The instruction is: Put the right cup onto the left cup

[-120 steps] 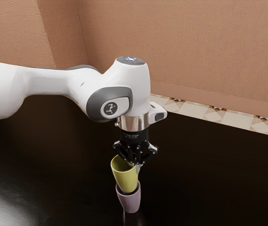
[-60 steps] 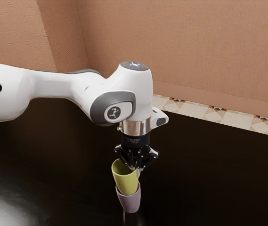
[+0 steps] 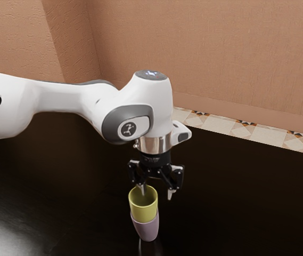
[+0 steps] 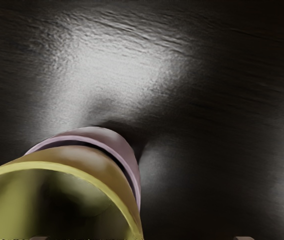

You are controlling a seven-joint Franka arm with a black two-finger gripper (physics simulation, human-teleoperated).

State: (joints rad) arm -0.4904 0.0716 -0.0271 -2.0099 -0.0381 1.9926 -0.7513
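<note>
Gripper (image 3: 157, 193) jaws spread apart, clamped on nothing. Yellow cup (image 3: 145, 214) below jaws, nested in pink cup (image 3: 148, 231), which bears it. One finger over yellow cup's mouth, other outside: spread presumably frees rim. Straight lift advised; snag possible.
</note>
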